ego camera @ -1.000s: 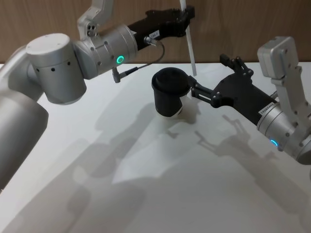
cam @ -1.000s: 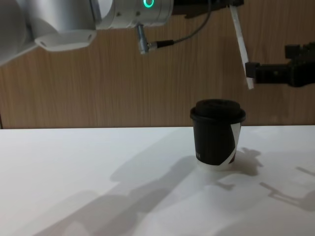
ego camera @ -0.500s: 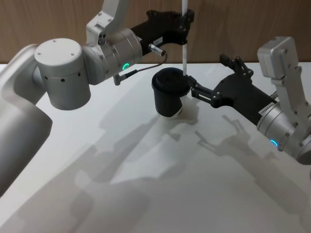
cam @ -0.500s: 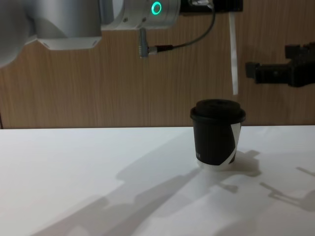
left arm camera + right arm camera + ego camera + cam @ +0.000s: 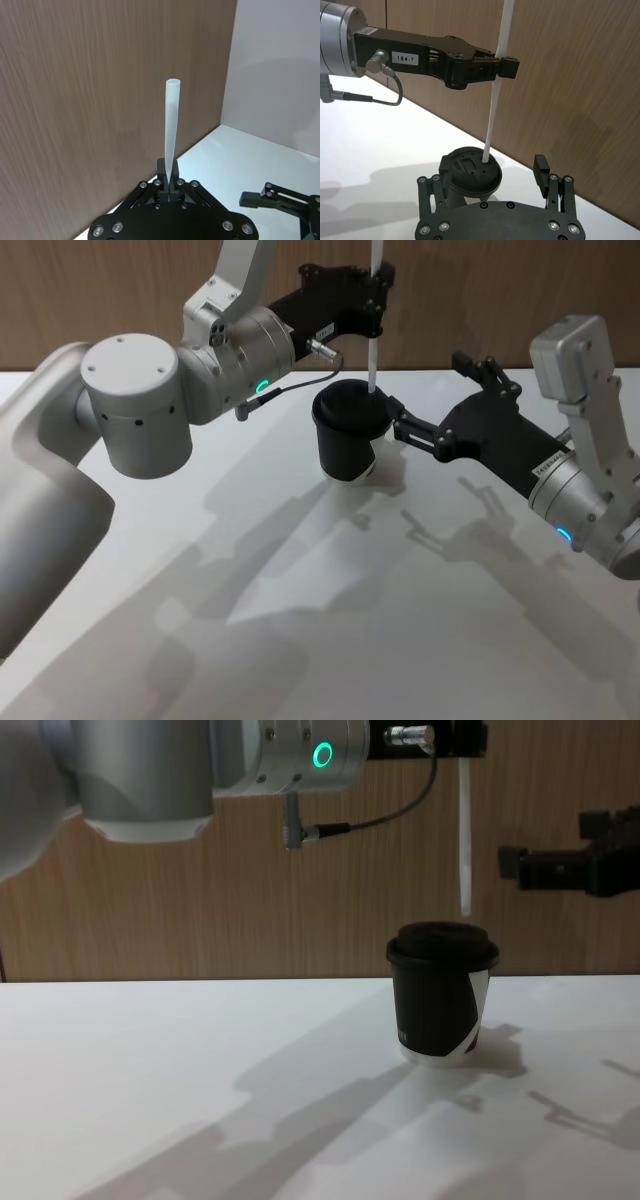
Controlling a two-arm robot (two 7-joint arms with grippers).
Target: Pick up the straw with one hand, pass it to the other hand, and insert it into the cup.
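The white straw (image 5: 371, 360) hangs upright in my left gripper (image 5: 376, 300), which is shut on its upper part. Its lower end (image 5: 465, 905) sits just above the domed lid of the black cup (image 5: 440, 1000). The cup (image 5: 347, 440) stands on the white table. In the left wrist view the straw (image 5: 171, 125) rises from between the closed fingers of the left gripper (image 5: 169, 180). My right gripper (image 5: 425, 392) is open and holds nothing, just right of the cup. In the right wrist view the right gripper (image 5: 492, 165) faces the lid (image 5: 470, 175), with the straw (image 5: 497, 90) above it.
A wood-panelled wall (image 5: 250, 900) runs close behind the cup. The white table (image 5: 330, 620) stretches toward me in front of it. My left arm's silver wrist (image 5: 240, 345) and its dark cable (image 5: 370, 815) hang over the table left of the cup.
My left gripper has carried the straw leftward from beside the right gripper to over the cup lid, and the straw went from tilted to upright. The right gripper has stayed still.
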